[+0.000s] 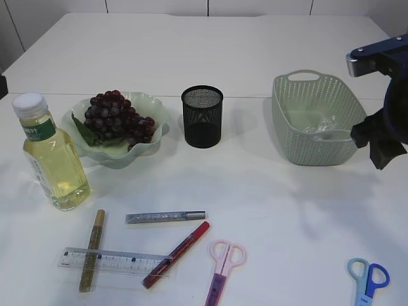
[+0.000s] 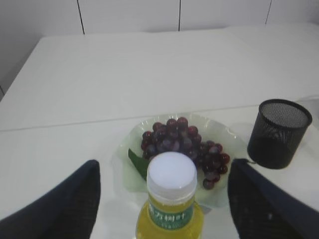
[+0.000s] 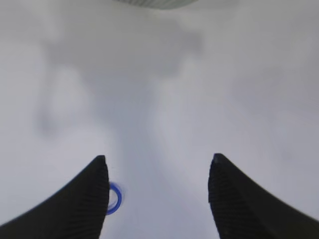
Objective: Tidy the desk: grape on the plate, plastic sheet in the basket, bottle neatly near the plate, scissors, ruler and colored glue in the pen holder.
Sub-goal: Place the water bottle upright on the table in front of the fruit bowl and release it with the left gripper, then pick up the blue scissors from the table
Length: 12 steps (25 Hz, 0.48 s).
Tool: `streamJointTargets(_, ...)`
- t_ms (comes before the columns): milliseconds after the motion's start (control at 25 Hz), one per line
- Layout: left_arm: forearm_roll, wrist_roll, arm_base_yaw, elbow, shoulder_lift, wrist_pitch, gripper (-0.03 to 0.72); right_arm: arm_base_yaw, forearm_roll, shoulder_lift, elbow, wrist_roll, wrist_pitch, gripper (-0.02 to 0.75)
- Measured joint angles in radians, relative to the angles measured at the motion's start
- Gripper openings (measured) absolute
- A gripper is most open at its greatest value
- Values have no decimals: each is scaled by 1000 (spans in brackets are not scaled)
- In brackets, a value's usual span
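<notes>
We see a bottle (image 1: pixel 52 157) of pale yellow liquid standing upright at the left of the white tabletop (image 1: pixel 268 210), just beside the pale green plate (image 1: pixel 152 107). It has a white cap and a green label with light characters that we cannot read. The grape (image 1: pixel 116 117) bunch already lies on the plate, with a green leaf under it. The black mesh pen holder (image 1: pixel 203 116) stands to the right of the plate, and farther right is the green woven basket (image 1: pixel 312 121) with the clear plastic sheet (image 1: pixel 320 125) inside it.

Along the front lie a clear ruler (image 1: pixel 115 261) with printed markings too small to read, a gold glue stick (image 1: pixel 92 250) crossing the ruler's left part, a red glue stick (image 1: pixel 177 254) whose lower end touches the ruler's right end, and a silver glue stick (image 1: pixel 165 217) apart from them. Pink scissors (image 1: pixel 223 268) lie right of the red stick, and blue scissors (image 1: pixel 368 280) sit at the front right corner.

The left tool (image 2: pixel 162 199) is open, its fingers well apart on either side of the bottle's cap, touching nothing we can see. The right tool (image 3: pixel 158 194) is also open and empty above bare tabletop, with a blue scissor loop showing beside its left finger.
</notes>
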Motion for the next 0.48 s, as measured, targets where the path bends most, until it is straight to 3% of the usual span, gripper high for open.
streamJointTargets(480, 5, 5, -10, -209, -261, 756, 540, 0, 233, -6, 0, -14, 108, 491)
